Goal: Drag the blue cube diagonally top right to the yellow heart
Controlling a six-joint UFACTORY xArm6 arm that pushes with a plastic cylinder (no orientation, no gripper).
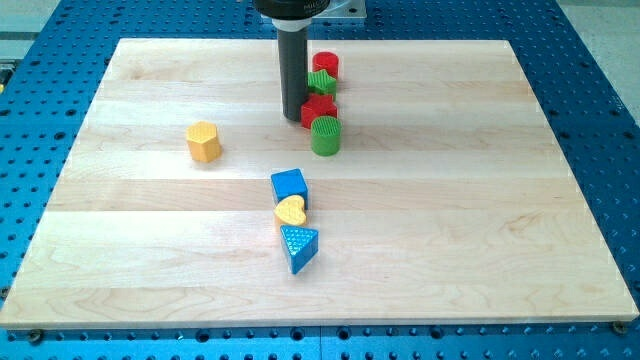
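- My tip (292, 119), a bare rod end with no jaws, touches the red block (318, 109).
- Glossy blue cube (289, 185), below my tip, corner-on, touches the yellow heart (291, 211).

Bright blocks on a pale wooden board

The board (150, 260) is light wood with soft stripes, and the table (600, 60) under it is blue with little dots. The cube (289, 185) is blue, the heart (291, 211) yellow, the triangle (299, 246) blue with speckles. One block (203, 141) is yellow-orange. Two blocks are red (326, 65) (318, 108), two are green with ridges (321, 82) (326, 136). My tip (293, 119) is dark.
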